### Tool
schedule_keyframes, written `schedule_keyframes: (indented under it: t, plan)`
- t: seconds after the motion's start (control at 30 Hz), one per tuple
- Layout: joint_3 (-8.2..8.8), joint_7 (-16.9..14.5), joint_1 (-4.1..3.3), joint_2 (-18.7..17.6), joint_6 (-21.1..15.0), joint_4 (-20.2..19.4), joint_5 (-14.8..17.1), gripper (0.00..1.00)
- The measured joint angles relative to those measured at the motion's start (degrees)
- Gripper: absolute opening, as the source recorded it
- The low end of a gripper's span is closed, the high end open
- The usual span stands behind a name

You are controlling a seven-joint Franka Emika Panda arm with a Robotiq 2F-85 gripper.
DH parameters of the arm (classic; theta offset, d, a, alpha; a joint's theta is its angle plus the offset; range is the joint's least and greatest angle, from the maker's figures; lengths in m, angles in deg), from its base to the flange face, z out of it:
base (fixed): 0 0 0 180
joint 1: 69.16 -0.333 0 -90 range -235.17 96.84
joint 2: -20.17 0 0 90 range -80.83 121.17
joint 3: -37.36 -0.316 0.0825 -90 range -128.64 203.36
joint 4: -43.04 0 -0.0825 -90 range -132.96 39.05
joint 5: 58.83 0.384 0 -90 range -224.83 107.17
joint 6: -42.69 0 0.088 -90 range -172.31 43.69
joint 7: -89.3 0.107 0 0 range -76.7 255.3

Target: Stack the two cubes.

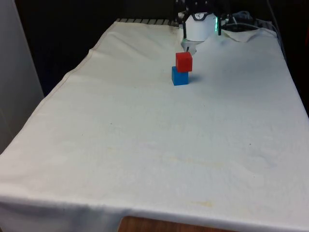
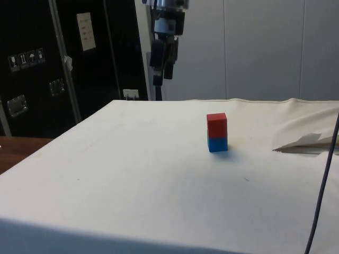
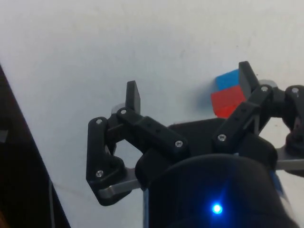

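Observation:
A red cube (image 1: 184, 61) sits on top of a blue cube (image 1: 180, 77) at the far middle of the white cloth, its edges turned slightly off the blue one's. From the side, the red cube (image 2: 216, 125) rests squarely on the blue cube (image 2: 217, 144). My gripper (image 2: 162, 77) hangs high above the table, well clear of the stack and off to the side of it. In the wrist view the gripper (image 3: 190, 88) is open with nothing between its fingers (image 3: 134, 95). The red cube (image 3: 228, 100) and blue cube (image 3: 227, 79) lie far below, beside one finger.
The robot's white base (image 1: 198, 26) stands just behind the stack, with bunched cloth (image 1: 241, 34) beside it. A raised fold of cloth (image 2: 307, 142) and a hanging cable (image 2: 322, 185) lie to the side view's right. The table's edge runs along the front view's left (image 1: 58, 87).

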Motion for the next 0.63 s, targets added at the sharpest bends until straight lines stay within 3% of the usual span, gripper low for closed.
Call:
schedule_keyframes:
  t: [0.33,0.63]
  plan:
    - [-2.98,3.7,-0.06,0.4,0.0,0.4,0.0,1.00]
    - [-4.30,6.0,-0.06,0.5,0.0,0.8,0.0,1.00]
